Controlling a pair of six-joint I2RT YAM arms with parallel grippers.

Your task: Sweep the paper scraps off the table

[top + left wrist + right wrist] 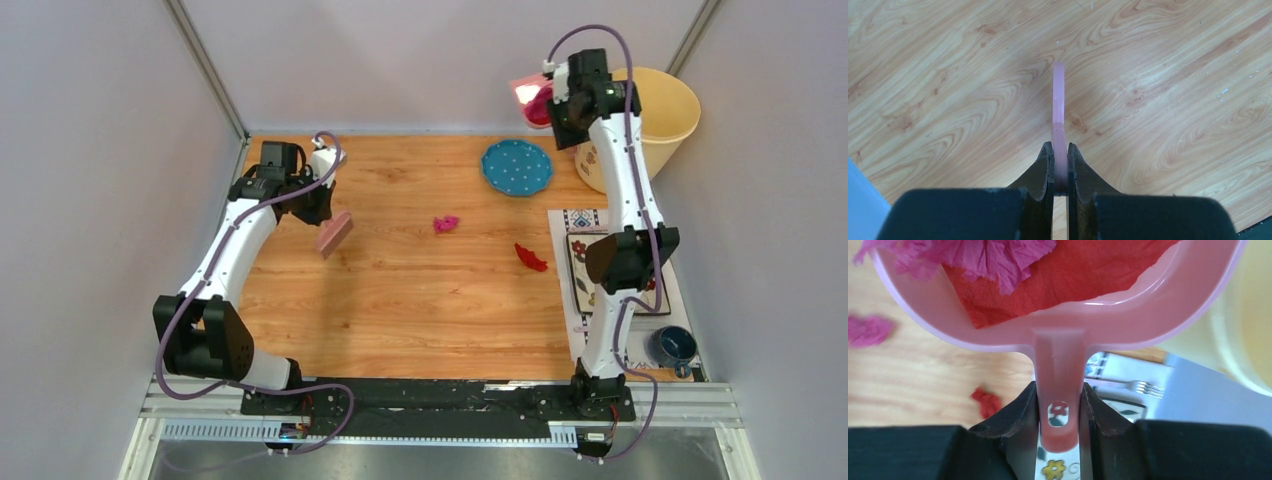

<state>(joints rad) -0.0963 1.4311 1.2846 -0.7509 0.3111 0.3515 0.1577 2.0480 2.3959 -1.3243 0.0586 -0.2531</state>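
L gripper [1060, 150] is clamped tight on the pink brush [1058, 100], seen edge-on in the wrist cam as a thin strip over bare wood. R gripper [1060, 402] is closed on the handle of the pale pink dustpan [1158, 305], which is lifted at the back R corner, just beside the rim of the yellow bin [665, 105].

Room: on the top cam the brush sits near the table's [400, 300] back L corner, close to the L wall, w/ open wood stretching R and toward me. Two paper scraps [445, 223] lie on that wood mid-table, a magenta one and a red one [530, 258] nearer the placemat [580, 220], well apart from the brush. More red and magenta paper fills the pan. A blue dotted plate [517, 167] sits near the back edge, btwn the scraps and the bin. A blue mug [672, 345] stands at the near R edge.

Hard to read: bristles don't show in the L wrist view. R arm covers most of the placemat; a fork [1143, 386] peeks out below the pan. Pan lip is cut off, so I can't tell if it overhangs the bin; it looks just short of it.
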